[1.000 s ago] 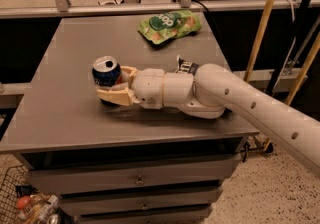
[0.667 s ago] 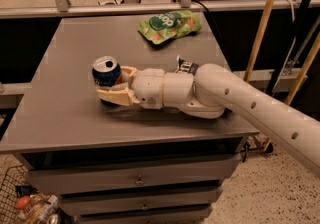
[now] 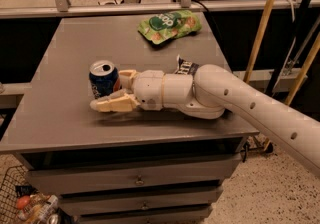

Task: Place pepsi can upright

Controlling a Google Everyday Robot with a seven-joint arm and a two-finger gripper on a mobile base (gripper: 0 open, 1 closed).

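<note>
The pepsi can (image 3: 103, 80), blue with a silver top and pull tab, stands upright on the grey table (image 3: 60, 58), left of centre. My gripper (image 3: 109, 89) reaches in from the right, low over the tabletop. Its fingers sit on either side of the can. The near finger (image 3: 112, 103) lies along the can's front and the far finger (image 3: 128, 75) shows behind its right side. The fingers are wide open around the can. The white arm (image 3: 225, 98) stretches away to the lower right.
A green chip bag (image 3: 170, 25) lies at the back of the table. A small dark packet (image 3: 186, 66) pokes out behind the arm. Wooden poles (image 3: 262, 33) lean at the right. A wire basket (image 3: 25, 203) with items stands at floor level, lower left.
</note>
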